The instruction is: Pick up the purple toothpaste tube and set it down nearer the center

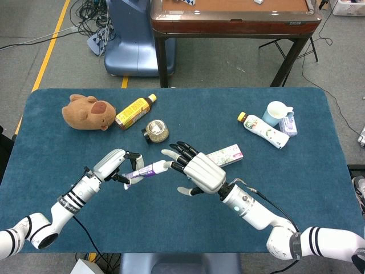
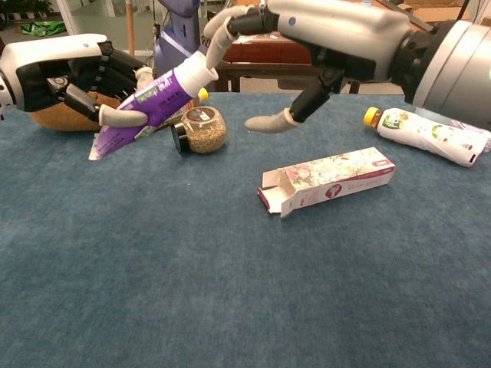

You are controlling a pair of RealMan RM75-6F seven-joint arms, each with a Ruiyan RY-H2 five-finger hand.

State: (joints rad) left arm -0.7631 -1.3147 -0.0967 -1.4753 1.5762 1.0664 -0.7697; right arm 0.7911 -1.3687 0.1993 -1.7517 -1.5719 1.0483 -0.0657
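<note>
Lab: floor cables (image 1: 91, 17), taped line (image 1: 50, 48).

Toothpaste tube (image 2: 157, 98): glossy plastic. Table (image 1: 188, 225): matt blue cloth. Nr tube: glass jar (image 2: 202, 129); printed card. box (image 2: 330, 179), smooth.

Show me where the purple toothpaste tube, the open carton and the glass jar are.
purple toothpaste tube (image 2: 157, 97), chest view, on the purple body.
open carton (image 2: 331, 179), chest view, on its printed side face.
glass jar (image 2: 205, 131), chest view, on the grain-filled body.
</note>
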